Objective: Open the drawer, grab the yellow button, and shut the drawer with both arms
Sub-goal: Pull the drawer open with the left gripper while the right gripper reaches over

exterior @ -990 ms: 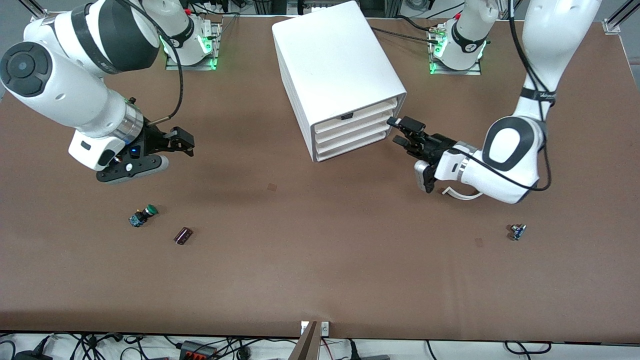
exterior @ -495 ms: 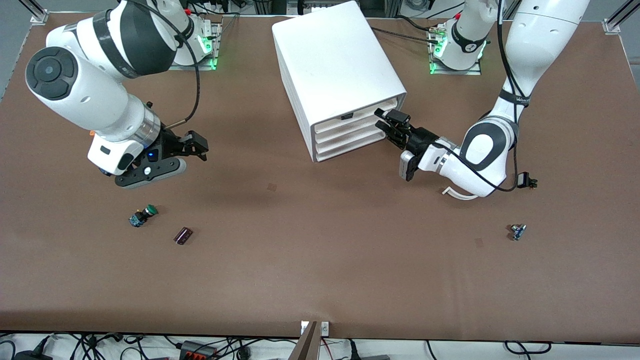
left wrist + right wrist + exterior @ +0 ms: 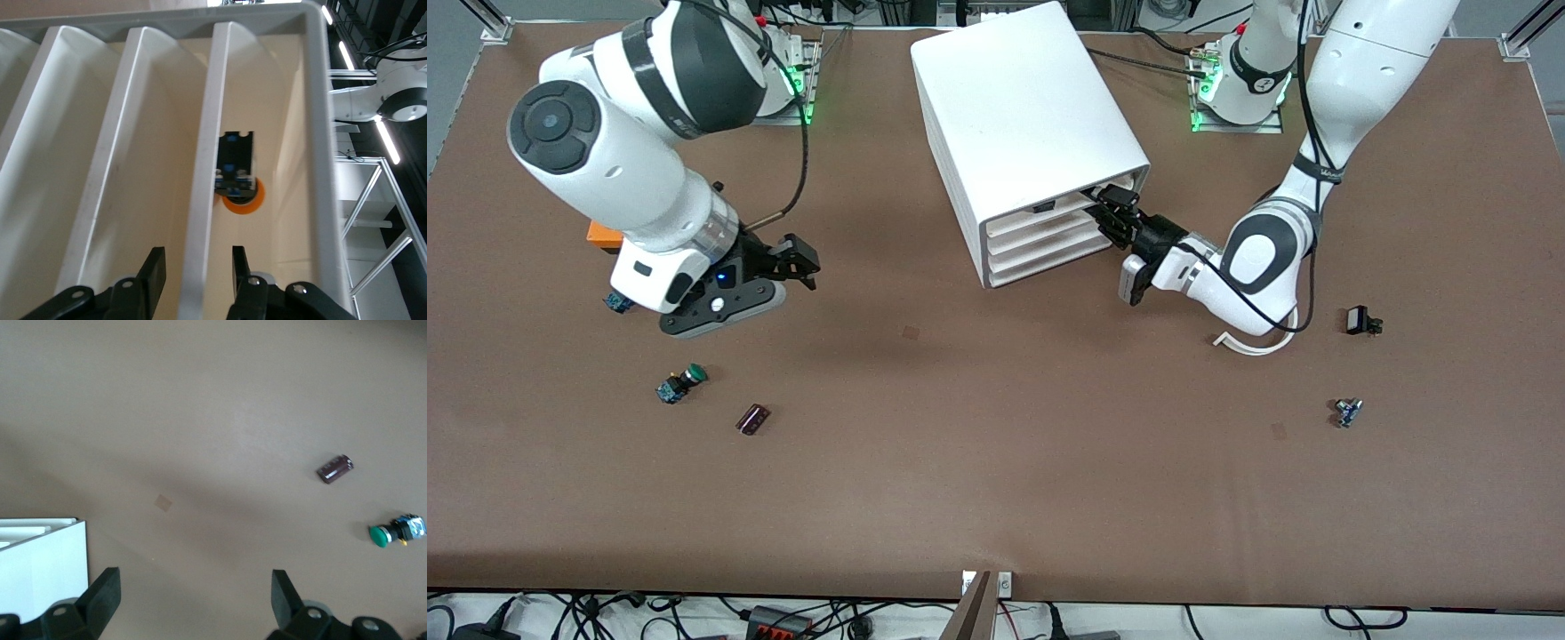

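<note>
The white cabinet [image 3: 1023,107] stands at the middle of the table, four drawers facing the front camera. My left gripper [image 3: 1105,210] is at the front of the uppermost drawer [image 3: 1018,218], at the corner toward the left arm's end. In the left wrist view the open fingers of my left gripper [image 3: 197,257] straddle the drawer's front lip [image 3: 210,133] without touching it. The orange-capped button [image 3: 239,187] lies inside that drawer, just past the lip. My right gripper [image 3: 796,260] is open and empty over bare table toward the right arm's end; it also shows in the right wrist view [image 3: 195,583].
A green-capped button [image 3: 680,382] and a dark cylinder [image 3: 752,419] lie below the right gripper. An orange block [image 3: 603,236] and a small blue part [image 3: 615,302] show beside the right arm. A black part [image 3: 1360,320], a white strip [image 3: 1249,347] and a small blue part [image 3: 1347,412] lie near the left arm.
My left gripper has moved in to the cabinet's top drawer front. My right arm has moved toward the middle of the table, uncovering the orange block.
</note>
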Motion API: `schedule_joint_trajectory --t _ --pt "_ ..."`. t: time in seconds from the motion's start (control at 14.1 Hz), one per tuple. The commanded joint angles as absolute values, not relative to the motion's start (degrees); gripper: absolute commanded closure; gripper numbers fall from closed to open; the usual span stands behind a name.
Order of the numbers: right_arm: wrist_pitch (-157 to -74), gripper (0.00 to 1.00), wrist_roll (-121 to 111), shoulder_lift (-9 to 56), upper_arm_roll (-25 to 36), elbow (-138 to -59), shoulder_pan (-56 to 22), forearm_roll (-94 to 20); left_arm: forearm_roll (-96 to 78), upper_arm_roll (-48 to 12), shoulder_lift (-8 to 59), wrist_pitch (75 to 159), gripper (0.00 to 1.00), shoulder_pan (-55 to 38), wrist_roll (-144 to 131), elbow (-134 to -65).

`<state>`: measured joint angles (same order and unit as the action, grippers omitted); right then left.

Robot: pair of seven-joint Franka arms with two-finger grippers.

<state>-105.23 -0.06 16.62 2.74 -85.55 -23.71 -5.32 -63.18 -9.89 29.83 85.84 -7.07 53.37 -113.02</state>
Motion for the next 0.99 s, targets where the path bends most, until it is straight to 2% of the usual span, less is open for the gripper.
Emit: schedule_joint_trajectory --t 0.0,0.14,0.21,0.42,0.92 --pt "-104.94 0.0 1.75 19.5 3.08 -81.4 -25.13 -5.8 -64.86 -10.72 28.92 87.54 0.83 -7.12 55.81 -115.05" --pt "-105.38 0.0 2.37 20.12 3.08 -80.69 -25.4 -5.89 -64.78 -10.63 28.92 87.19 0.98 -6.59 55.81 -114.7" --pt "-106.6 0.0 2.37 20.39 3.08 -80.68 -25.75 -5.98 -64.78 -10.63 29.0 87.19 1.0 -6.33 55.81 -114.44" --pt "-107.93 0.0 3.51 20.83 3.08 -80.6 -27.06 -5.89 -64.08 -10.02 29.79 87.54 1.0 -5.8 55.29 -111.72" --pt "-113.9 0.0 9.83 22.41 2.64 -80.42 -31.28 -9.56 -63.81 -7.12 38.66 87.54 1.0 -4.13 54.76 -99.16"
